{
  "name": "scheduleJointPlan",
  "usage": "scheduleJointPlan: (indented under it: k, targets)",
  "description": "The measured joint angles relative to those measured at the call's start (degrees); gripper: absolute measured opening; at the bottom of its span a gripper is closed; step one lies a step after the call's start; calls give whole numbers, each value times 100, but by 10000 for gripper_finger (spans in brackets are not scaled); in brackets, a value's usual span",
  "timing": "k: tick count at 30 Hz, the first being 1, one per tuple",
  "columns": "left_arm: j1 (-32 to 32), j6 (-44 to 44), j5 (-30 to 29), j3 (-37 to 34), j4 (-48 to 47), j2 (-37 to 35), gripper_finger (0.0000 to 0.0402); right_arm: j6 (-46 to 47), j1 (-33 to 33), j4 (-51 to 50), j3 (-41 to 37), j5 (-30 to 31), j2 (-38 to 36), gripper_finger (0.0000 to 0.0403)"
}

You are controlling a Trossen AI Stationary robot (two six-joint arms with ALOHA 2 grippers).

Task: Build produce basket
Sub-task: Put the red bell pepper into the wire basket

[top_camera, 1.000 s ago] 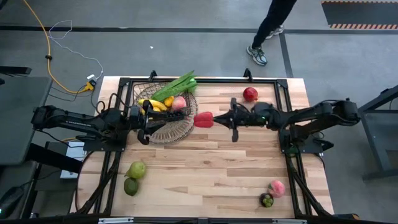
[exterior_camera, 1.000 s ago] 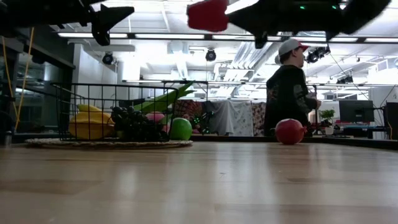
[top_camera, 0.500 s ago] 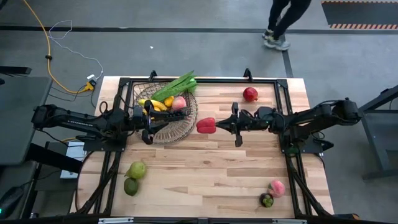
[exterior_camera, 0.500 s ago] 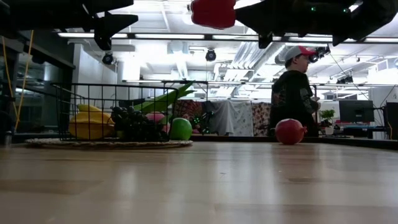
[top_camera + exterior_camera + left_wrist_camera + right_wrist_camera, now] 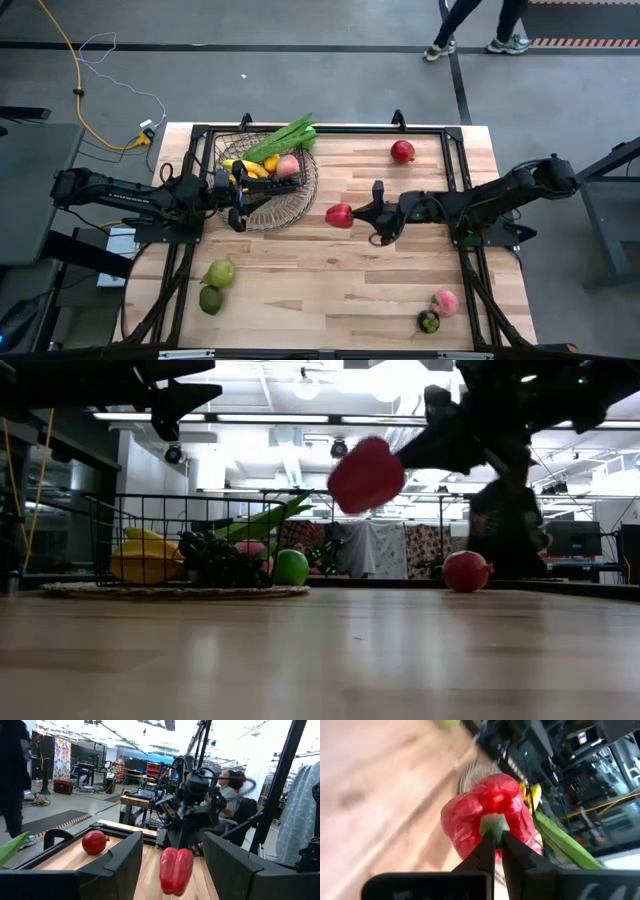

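Observation:
The dark wire basket (image 5: 283, 196) stands at the table's far left and holds bananas, a pink fruit, grapes and long green leafy stalks (image 5: 284, 136), with a green fruit just outside it on the right. My left gripper (image 5: 238, 191) hovers open and empty over the basket's left part. My right gripper (image 5: 354, 214) is shut on a red bell pepper (image 5: 339, 215), right of the basket and above the table's middle. The pepper also shows in the low view (image 5: 366, 474) and in the left wrist view (image 5: 175, 868). My right gripper pinches the pepper's green stem (image 5: 493, 824) between its two fingertips (image 5: 485, 851). The fingers come from the table's right side, slanting down. The pepper sticks out beyond the fingertips toward the basket, lifted clear of the table (image 5: 366, 474).
A red round fruit (image 5: 403, 151) lies at the far right. A green pear and a dark green avocado lie near the front left. A peach (image 5: 445, 302) and a dark purple piece (image 5: 428, 321) lie at the front right. A person's legs (image 5: 470, 30) show beyond the far edge.
My right gripper has gone down and toward the table's near edge with the red pepper, drawing a little away from the basket, and has tipped its fingers downward. The pepper stays held and clear of the table.

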Motion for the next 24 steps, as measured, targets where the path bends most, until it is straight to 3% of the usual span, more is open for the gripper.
scheduleJointPlan:
  k: [6,15,18,20,24]
  targets:
    - [0,0,0,0,0,0,195,-602,301,-261,0,1086,0,5]
    - [0,0,0,0,0,0,195,-643,337,-279,0,1137,0,5]
    - [0,0,1,0,0,0,195,-474,315,-251,0,965,2,5]
    - [0,0,0,0,0,0,195,-265,226,-83,0,510,6,5]
    - [-2,0,-26,0,4,0,195,-38,-18,793,2,-7,233,5]
